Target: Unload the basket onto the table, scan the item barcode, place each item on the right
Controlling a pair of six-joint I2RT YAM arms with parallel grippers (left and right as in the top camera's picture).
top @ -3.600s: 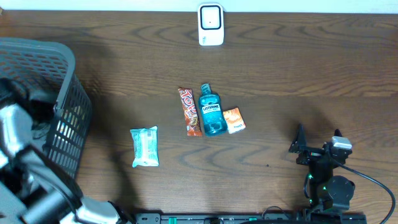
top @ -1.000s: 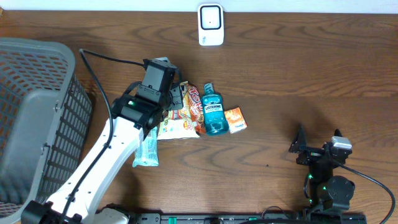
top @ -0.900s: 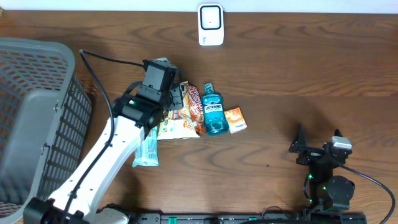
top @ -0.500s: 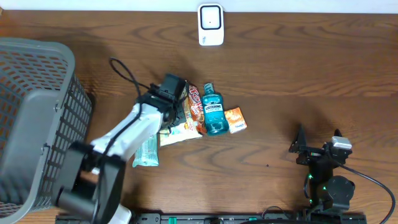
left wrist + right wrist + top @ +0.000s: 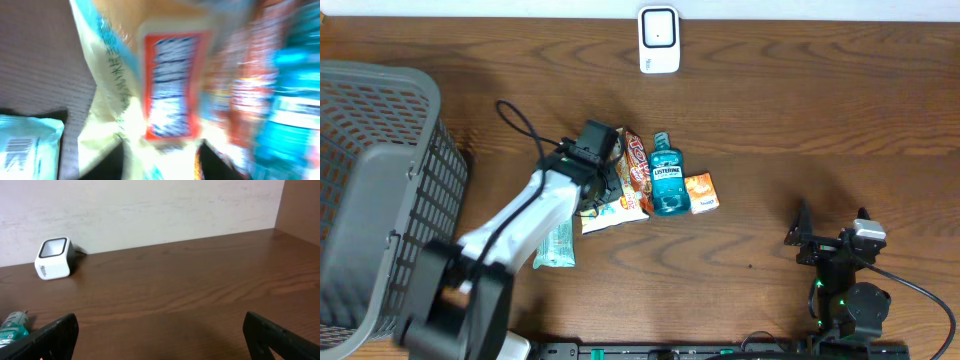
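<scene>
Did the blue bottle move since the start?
Yes. The blue bottle slid slightly right: its cap was left of the white scanner middle, and now lines up below it.

We are looking at a mock shop checkout set on a dark wooden table (image 5: 800, 120) against a plain white wall (image 5: 150, 205). What tells us so is the white barcode scanner (image 5: 659, 40) at the far edge and the grey shopping basket (image 5: 440, 200) at one side. Between them lie packaged goods, a blue mouthwash bottle (image 5: 667, 178) and snack packets (image 5: 638, 170).
</scene>
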